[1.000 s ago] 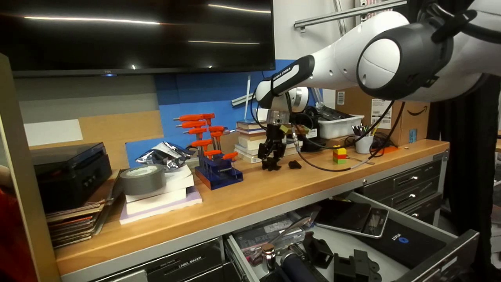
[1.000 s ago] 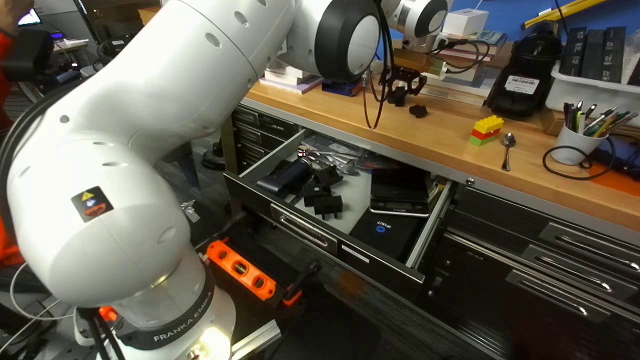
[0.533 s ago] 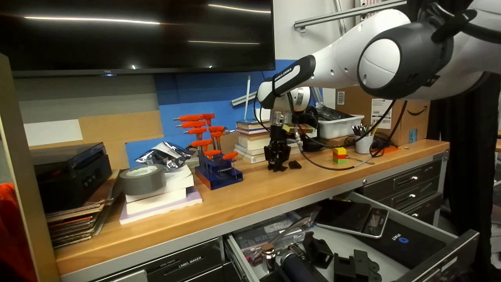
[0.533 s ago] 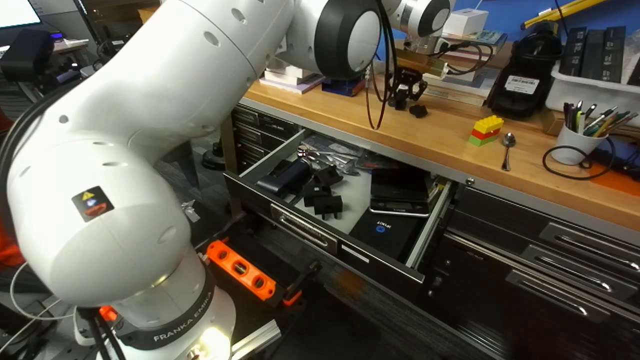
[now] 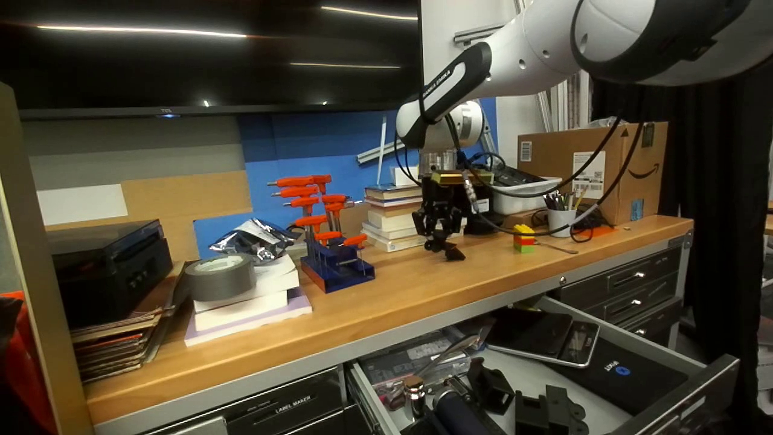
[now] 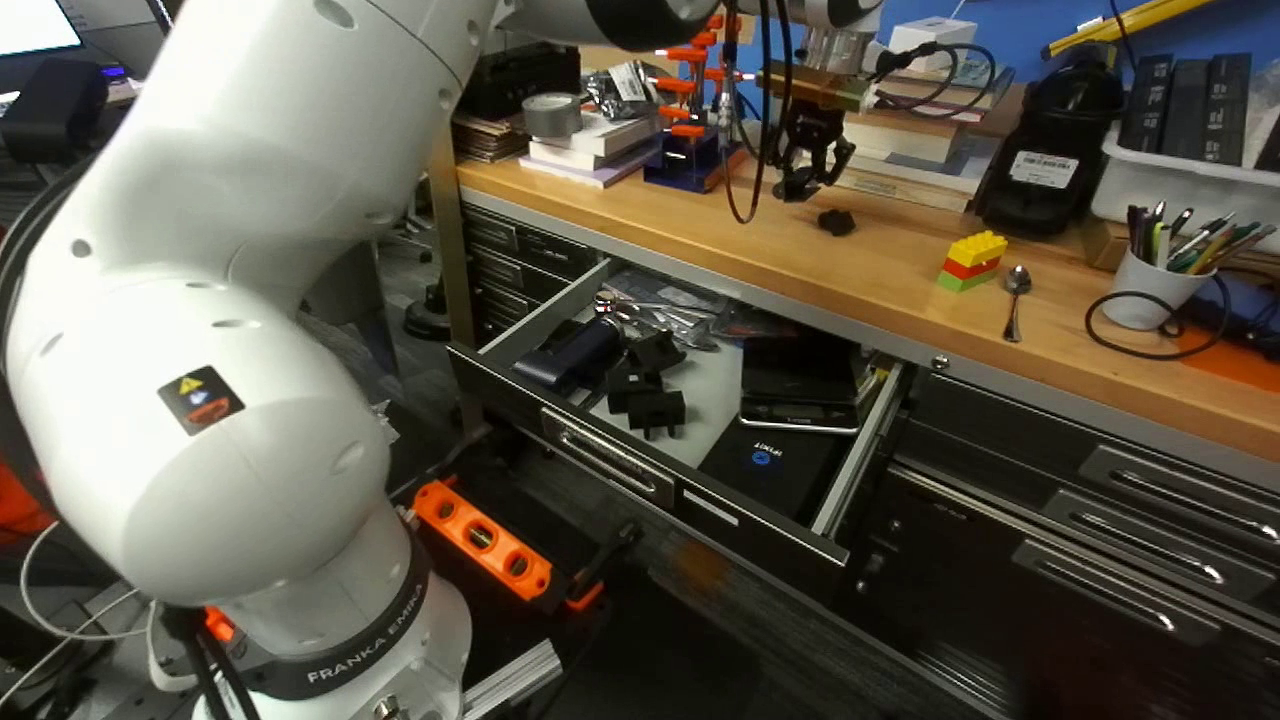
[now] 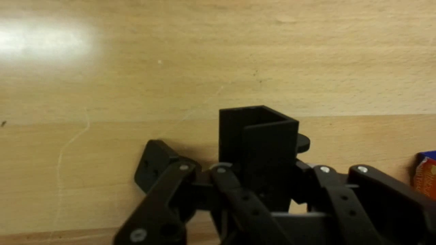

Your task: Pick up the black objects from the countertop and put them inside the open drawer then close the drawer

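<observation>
Clasping a hollow, boxy matte black object (image 7: 269,146), pincer (image 7: 265,177) over grainy wooden countertop (image 7: 177,68).

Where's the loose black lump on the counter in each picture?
In an exterior view: black lump just right of and below the middle.
In an exterior view: black lump right of the middle, upper half.
Wrist view: black lump left of the middle, lower half.
Shared landmark: the pincer, close by in all three.

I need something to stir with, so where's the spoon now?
In an exterior view, the spoon lies toward the right on the countertop, between the toy bricks and the pen cup.
</observation>
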You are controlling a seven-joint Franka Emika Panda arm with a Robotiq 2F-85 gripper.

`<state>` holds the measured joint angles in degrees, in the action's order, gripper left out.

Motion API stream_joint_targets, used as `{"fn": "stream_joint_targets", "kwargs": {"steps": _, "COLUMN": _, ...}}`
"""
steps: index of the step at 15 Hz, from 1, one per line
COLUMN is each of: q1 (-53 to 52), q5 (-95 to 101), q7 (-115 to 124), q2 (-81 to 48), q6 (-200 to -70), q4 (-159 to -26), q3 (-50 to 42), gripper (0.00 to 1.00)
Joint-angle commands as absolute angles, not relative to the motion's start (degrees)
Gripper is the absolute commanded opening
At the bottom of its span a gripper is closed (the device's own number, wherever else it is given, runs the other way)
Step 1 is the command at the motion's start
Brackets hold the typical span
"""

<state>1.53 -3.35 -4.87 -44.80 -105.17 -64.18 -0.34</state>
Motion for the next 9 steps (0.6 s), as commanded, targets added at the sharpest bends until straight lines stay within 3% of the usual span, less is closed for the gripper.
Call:
{"fn": "stream_joint_targets", "kwargs": {"steps": 1, "q1": -0.6, "q5": -2.3, "q7": 4.1, "q2": -34.8, "q6": -108.3, "q4": -77.8, "q3": -1.6, "gripper": 0.12}}
{"fn": "stream_joint_targets", "kwargs": {"steps": 9, "q1": -2.1, "q5": -5.1, "q7": 20.3, "q2": -22.7, "q6": -116.3, "q4": -99.5, "q3": -1.4, "gripper": 0.12}}
